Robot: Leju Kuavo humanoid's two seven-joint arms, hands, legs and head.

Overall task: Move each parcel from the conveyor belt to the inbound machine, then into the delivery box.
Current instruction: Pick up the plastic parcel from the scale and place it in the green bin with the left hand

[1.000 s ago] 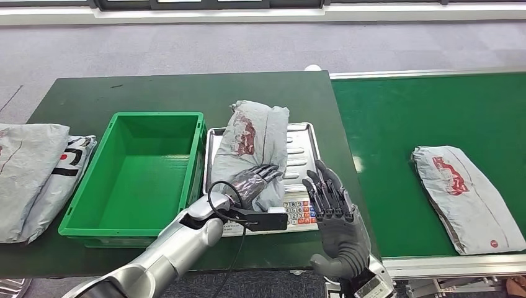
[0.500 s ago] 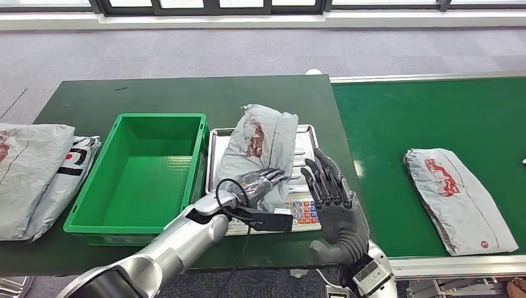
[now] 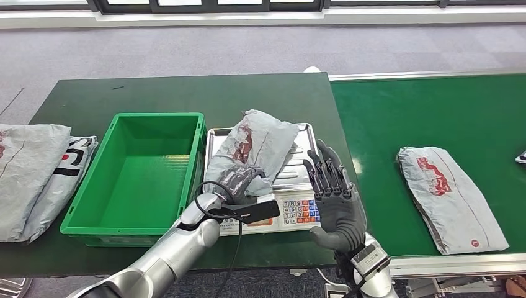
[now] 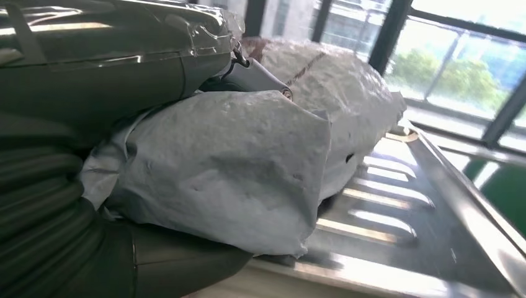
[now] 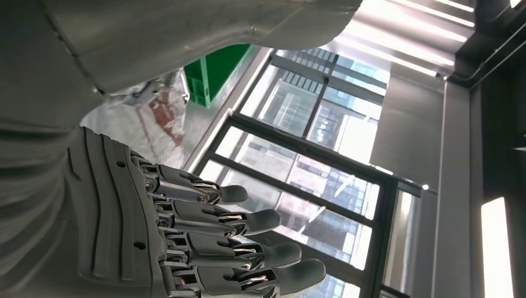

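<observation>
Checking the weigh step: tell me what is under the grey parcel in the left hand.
Under the grey parcel lies the ribbed steel tray of the scale, its keypad in front. The left hand grips the parcel's near end. The tray beneath the parcel is only partly covered.

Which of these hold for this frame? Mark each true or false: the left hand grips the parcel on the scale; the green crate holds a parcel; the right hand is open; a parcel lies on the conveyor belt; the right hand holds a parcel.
1. The left hand grips the parcel on the scale: true.
2. The green crate holds a parcel: false, nothing lies in it.
3. The right hand is open: true.
4. A parcel on the conveyor belt is there: true.
5. The right hand holds a parcel: false, it holds nothing, fingers spread.
</observation>
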